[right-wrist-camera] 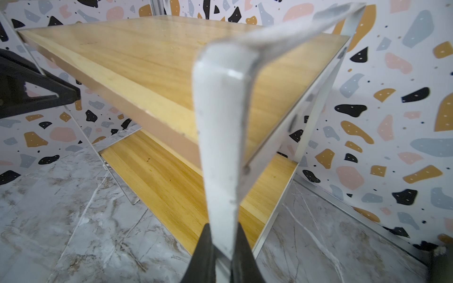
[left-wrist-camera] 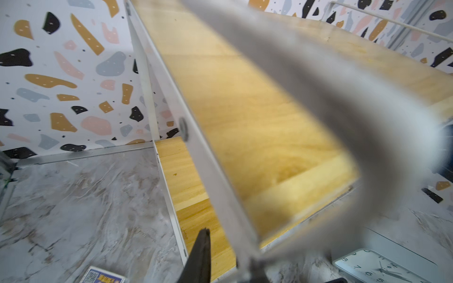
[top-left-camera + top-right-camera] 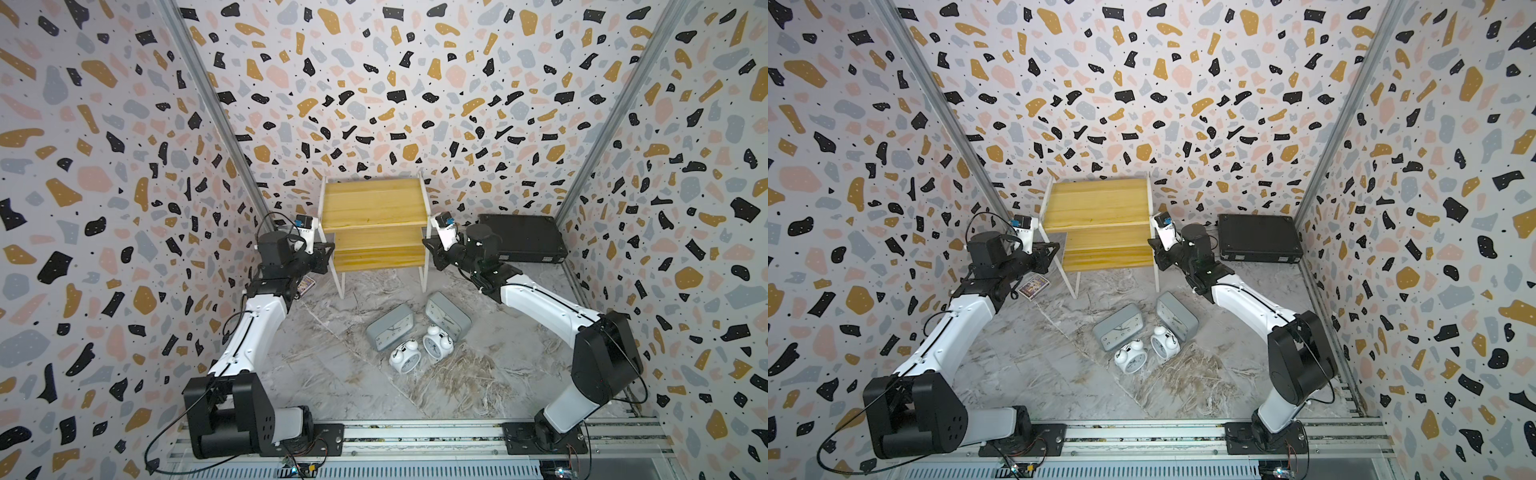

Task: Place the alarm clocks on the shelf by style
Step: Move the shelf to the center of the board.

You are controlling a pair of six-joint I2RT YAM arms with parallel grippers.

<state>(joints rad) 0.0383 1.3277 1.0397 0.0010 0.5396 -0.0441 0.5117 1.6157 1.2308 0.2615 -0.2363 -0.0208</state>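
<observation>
Terrazzo-patterned walls close a marble-look counter [image 3: 332, 374] on three sides. At the back of it stands the shelf [image 3: 374, 203], a two-tier rack of yellowish boards, and both boards are bare.

To its right, well apart, a flat black case [image 3: 523, 237] lies against the wall.

Both arms reach to the shelf, one at each side. The right end effector [image 1: 224, 227] is closed narrow on the white frame bar [image 1: 220, 147] at the shelf's side; the right wrist view shows a dark finger pressed on each face of the bar. The left end effector [image 2: 230, 250] is at the opposite side bar, and the left wrist view shows that bar running between its two fingers, so I judge it also grips the frame. Neither one carries a clock.

All four alarm clocks stand together on the counter in front of the shelf: two grey rectangular clocks [image 3: 390, 326] [image 3: 449, 316], and just before them two white twin-bell clocks [image 3: 404, 357] [image 3: 436, 343]. A small printed card box [image 3: 1034, 286] lies near the left arm.

My judgement is that the sorting itself is not begun. The arms seem to be positioning the shelf, and all four placements, one style per tier, are left to do.
</observation>
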